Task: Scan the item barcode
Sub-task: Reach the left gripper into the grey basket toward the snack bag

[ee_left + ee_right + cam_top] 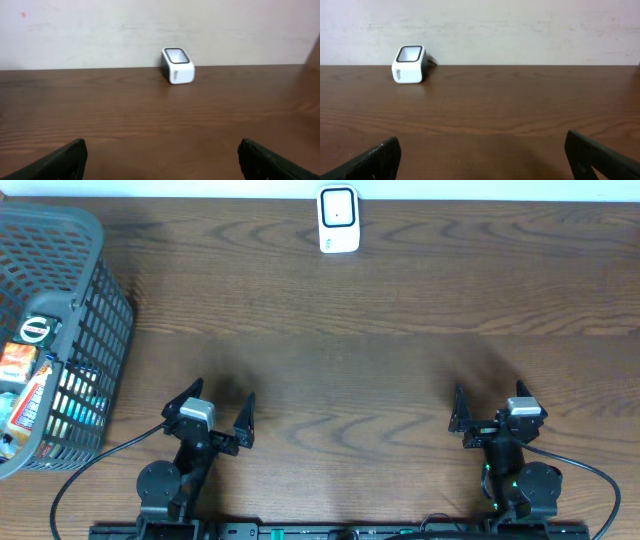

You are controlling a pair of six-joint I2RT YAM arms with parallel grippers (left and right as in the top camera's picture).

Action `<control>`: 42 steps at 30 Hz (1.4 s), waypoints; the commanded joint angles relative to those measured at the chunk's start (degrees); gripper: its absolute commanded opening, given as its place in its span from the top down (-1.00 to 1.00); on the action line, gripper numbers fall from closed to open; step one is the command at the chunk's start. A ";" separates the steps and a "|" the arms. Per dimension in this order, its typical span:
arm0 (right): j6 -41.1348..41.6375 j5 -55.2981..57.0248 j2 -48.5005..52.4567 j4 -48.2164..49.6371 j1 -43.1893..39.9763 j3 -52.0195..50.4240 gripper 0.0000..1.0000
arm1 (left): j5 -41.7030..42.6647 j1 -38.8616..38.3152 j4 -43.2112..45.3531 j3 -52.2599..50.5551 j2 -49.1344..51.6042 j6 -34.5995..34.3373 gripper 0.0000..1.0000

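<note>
Risk: basket (pixel 112 310) mesh snags my left gripper (pixel 222 402) fetching item (pixel 30 402); barcode tilted off scanner (pixel 339 220) misreads. Left gripper, right gripper (pixel 488 405) wide open, empty.

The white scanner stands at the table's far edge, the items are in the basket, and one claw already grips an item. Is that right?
Not quite: no claw grips anything. The overhead view shows the left gripper and right gripper both open and empty. The scanner is at the table's far edge and the items are in the basket.
</note>
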 commanded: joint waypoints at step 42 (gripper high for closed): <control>0.74 0.00 -0.31 -0.15 -0.33 -0.13 -0.99 | -35.74 25.88 -65.99 119.01 79.17 5.29 -0.91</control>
